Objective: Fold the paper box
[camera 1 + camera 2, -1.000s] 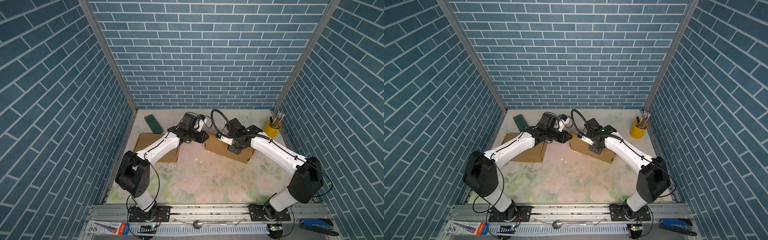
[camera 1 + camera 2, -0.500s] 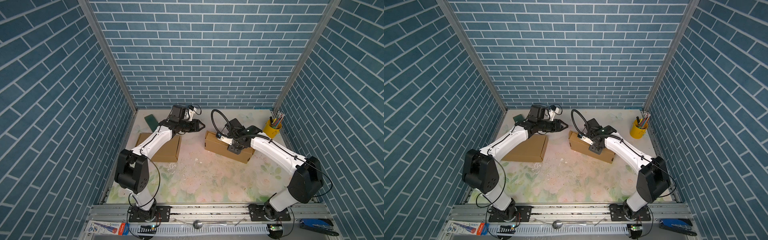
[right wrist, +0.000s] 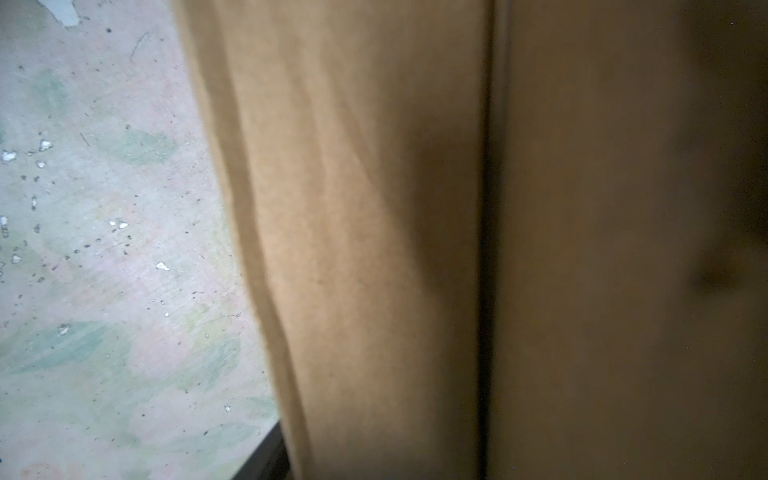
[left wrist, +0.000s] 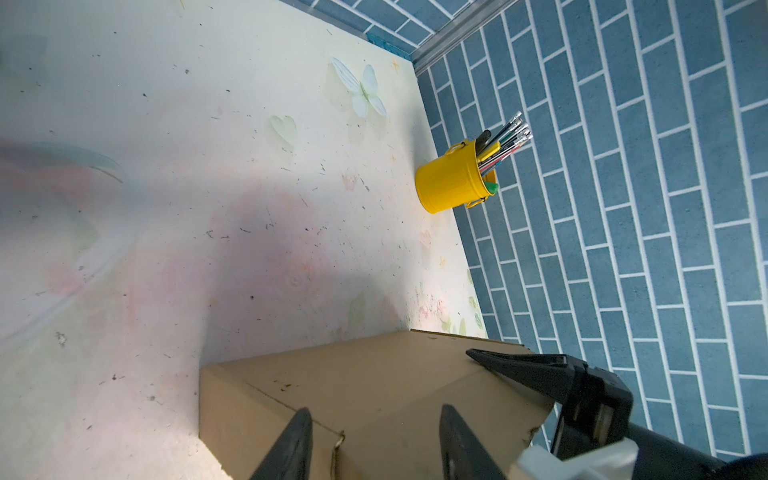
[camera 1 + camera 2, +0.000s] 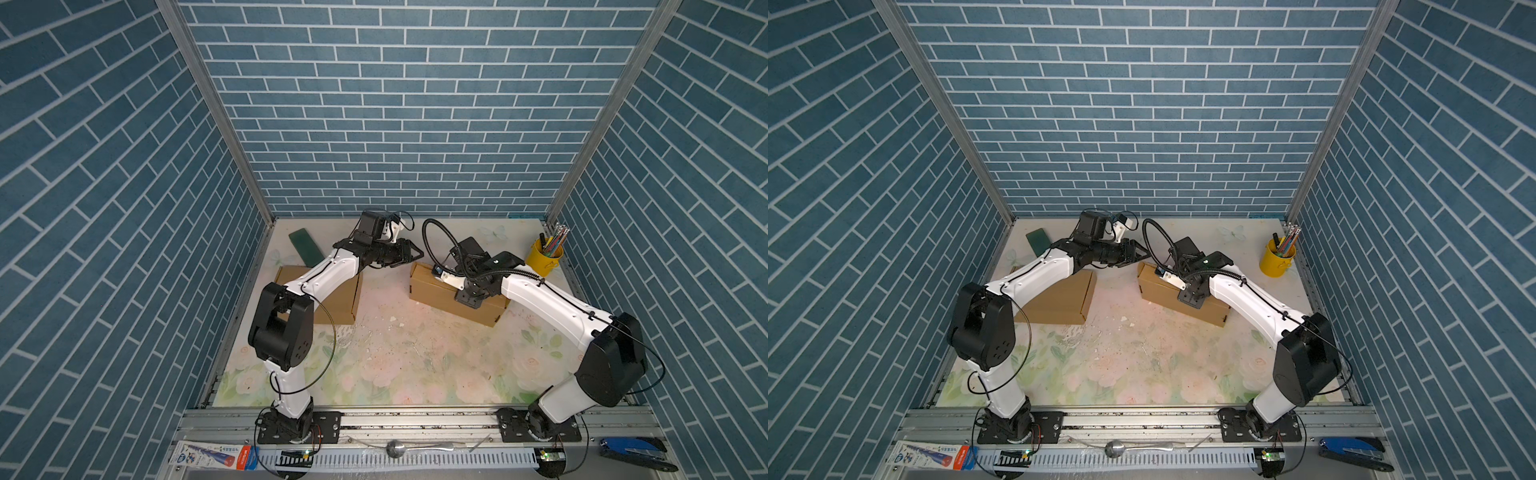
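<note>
Cardboard boxes (image 5: 343,301) (image 5: 428,286), two; left fingers (image 4: 291,444) apart, empty; right fingers (image 4: 523,368) on one, spread unclear

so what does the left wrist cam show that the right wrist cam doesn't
Only the left wrist view: the yellow pencil cup, the brick wall, and the left gripper, jaws apart, at a corner of the box.
Only the right wrist view: a blurred close-up of a seam in the cardboard, and white crumbs on the mat.
Both: the box and the floral mat.
</note>
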